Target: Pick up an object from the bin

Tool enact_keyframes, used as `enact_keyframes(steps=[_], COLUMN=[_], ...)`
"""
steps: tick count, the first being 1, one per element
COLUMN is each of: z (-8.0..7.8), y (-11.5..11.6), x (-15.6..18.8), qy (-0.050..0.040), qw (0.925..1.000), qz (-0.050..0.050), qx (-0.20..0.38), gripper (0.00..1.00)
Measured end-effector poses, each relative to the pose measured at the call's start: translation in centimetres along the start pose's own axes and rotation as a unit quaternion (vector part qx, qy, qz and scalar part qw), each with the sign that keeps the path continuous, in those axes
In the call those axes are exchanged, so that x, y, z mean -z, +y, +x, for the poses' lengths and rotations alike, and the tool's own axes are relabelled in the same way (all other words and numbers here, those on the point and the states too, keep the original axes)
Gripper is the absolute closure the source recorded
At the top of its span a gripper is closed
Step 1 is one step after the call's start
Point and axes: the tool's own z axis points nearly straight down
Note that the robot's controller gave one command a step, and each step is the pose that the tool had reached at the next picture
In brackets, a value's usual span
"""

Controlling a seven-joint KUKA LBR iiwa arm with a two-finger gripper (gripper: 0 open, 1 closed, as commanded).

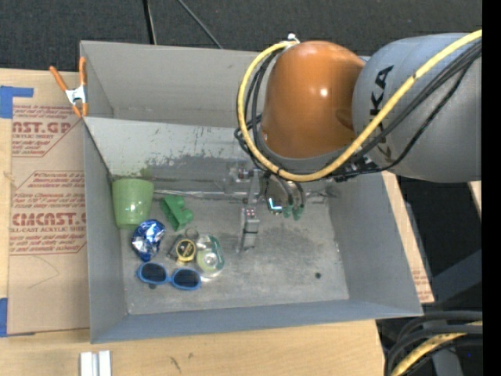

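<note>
Grey bin, arm bent down, pincer mid-floor

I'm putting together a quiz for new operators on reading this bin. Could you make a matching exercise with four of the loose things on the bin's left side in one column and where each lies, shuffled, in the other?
Things
1. pale green cup
2. blue sunglasses
3. small dark green block
4. shiny blue-and-white lump

Places
A. lowest in the view, nearest the front wall of the bin
B. just right of the cup
C. nearest the left wall, at the cluster's top
D. between the cup and the sunglasses

Pairs: 1-C, 2-A, 3-B, 4-D
</note>
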Motion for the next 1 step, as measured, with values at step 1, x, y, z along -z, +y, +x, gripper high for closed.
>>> enact_keyframes(steps=[1], z=[-1.31], y=[1.25], x=[12.13], qy=[-0.0086], qw=[0.9978], qz=[-0.002], qx=[-0.066], gripper=[0.00])
